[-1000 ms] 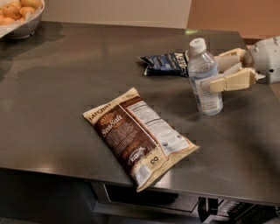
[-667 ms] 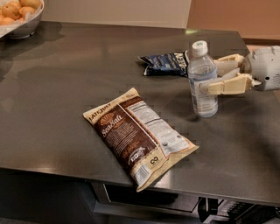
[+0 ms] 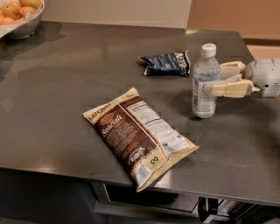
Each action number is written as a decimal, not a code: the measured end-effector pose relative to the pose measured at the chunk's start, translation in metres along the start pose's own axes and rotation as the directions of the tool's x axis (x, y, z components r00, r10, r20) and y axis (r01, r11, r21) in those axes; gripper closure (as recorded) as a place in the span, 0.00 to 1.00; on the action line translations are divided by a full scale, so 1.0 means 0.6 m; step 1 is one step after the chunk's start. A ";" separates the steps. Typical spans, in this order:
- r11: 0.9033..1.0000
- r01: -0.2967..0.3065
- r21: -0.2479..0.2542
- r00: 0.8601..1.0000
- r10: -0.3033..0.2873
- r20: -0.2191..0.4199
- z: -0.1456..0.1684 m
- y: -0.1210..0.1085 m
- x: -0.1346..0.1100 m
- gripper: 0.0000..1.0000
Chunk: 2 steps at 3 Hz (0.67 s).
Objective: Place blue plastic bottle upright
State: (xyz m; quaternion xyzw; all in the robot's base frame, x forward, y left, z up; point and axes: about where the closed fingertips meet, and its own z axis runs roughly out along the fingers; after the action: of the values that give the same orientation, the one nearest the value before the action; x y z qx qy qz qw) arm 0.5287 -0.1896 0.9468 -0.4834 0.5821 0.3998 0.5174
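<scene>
Since a second ago the blue plastic bottle point(image 3: 204, 94) has straightened from a slight lean; it stands on the desk point(image 3: 61, 87) near its right edge, long axis vertical, white cap up. The end effector point(image 3: 213, 81) clasps its label from the right. A bowl point(image 3: 25, 27) at far left holds orange fruit point(image 3: 13, 8). A chip bag point(image 3: 135, 135) lies flat in front, and a dark blue snack packet point(image 3: 166, 64) lies behind.

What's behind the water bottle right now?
Table top, with the dark blue snack packet lying farther back, image-left. The gripper straddles the blue plastic bottle from the right; part of it is hidden behind the bottle.
</scene>
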 end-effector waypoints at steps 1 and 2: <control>0.999 -0.035 0.019 0.998 0.034 0.060 -0.008 -0.016 0.004 1.00; 0.997 -0.074 0.038 0.992 0.069 0.109 -0.021 -0.033 0.016 1.00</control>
State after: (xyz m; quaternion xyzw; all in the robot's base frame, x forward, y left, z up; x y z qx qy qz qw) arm 0.5454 -0.2072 0.9396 -0.4291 0.5787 0.4311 0.5433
